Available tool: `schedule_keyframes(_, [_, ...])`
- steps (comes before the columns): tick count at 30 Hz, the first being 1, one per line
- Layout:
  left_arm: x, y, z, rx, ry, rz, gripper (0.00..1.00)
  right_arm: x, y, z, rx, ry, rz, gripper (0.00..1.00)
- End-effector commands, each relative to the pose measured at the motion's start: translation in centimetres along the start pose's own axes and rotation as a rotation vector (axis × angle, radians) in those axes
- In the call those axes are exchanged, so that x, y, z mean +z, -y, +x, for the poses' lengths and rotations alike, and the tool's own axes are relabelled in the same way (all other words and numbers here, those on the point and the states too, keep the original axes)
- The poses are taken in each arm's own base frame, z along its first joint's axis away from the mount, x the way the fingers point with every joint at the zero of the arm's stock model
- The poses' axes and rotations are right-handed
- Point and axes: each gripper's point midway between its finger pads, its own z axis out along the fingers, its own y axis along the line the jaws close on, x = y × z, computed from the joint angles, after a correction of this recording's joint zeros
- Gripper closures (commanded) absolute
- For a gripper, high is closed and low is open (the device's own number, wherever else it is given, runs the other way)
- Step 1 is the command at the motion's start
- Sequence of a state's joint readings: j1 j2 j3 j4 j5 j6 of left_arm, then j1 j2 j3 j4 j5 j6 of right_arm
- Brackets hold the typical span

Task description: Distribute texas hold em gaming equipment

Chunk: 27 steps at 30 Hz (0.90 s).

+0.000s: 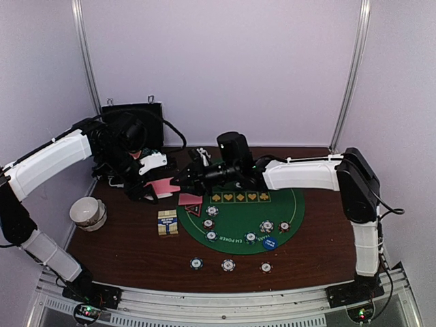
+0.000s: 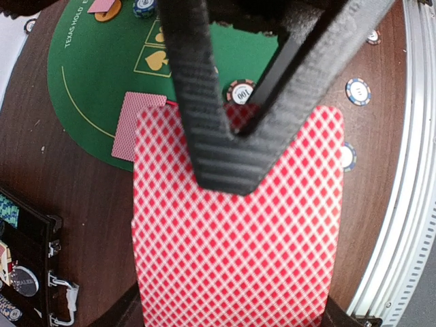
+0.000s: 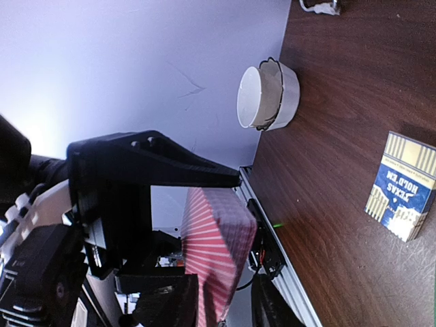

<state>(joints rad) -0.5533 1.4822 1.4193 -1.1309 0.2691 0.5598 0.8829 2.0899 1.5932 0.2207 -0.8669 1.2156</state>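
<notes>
My left gripper (image 1: 155,178) (image 2: 231,320) is shut on a stack of red-backed playing cards (image 2: 231,238) (image 1: 162,185) (image 3: 218,238), held above the table left of the green mat (image 1: 238,219). My right gripper (image 1: 184,179) (image 3: 218,308) reaches in from the right, jaws drawn in around the cards' far end. In the left wrist view one of its fingers (image 2: 204,102) lies over the top card; its own view shows a slim gap beside one finger. One card (image 1: 190,199) (image 2: 136,126) lies on the mat by the triangle marker (image 1: 193,210). Poker chips (image 1: 266,226) and a blue disc (image 1: 271,242) dot the mat.
Three chips (image 1: 228,265) lie on the wood in front of the mat. A card box (image 1: 167,222) (image 3: 402,194) sits left of the mat, a white bowl (image 1: 88,212) (image 3: 269,95) at the far left. The black case (image 1: 133,126) (image 2: 27,272) stands at the back.
</notes>
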Motion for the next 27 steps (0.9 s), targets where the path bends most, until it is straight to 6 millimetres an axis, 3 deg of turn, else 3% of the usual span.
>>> schedule_keyframes(1, [-0.5,-0.4,-0.9,0.025,0.033,-0.026,1.0,-1.8,-4.2,-0.4,-0.05,0.035,-0.073,0.82])
schedule_keyframes(8, [-0.4,-0.6,-0.5,0.025,0.016,-0.037,1.0,-2.3,-5.6,-0.2,-0.024,0.035,-0.134,1.0])
schedule_keyframes(13, [-0.3,-0.7,-0.4,0.027,0.009,-0.042,1.0,-3.3,-4.9,-0.3,-0.009,0.042,-0.108,1.0])
schedule_keyframes(18, [-0.3,-0.7,-0.3,0.029,0.007,-0.044,1.0,-5.8,-4.1,-1.0,0.002,0.083,-0.085,1.0])
schedule_keyframes(22, [-0.3,-0.8,-0.2,0.031,0.003,-0.048,1.0,-9.0,-2.4,-1.5,0.025,0.126,-0.057,1.0])
schedule_keyframes(27, [-0.3,-0.8,-0.1,0.034,-0.004,-0.05,1.0,-13.0,2.4,-0.6,0.084,0.154,0.05,1.0])
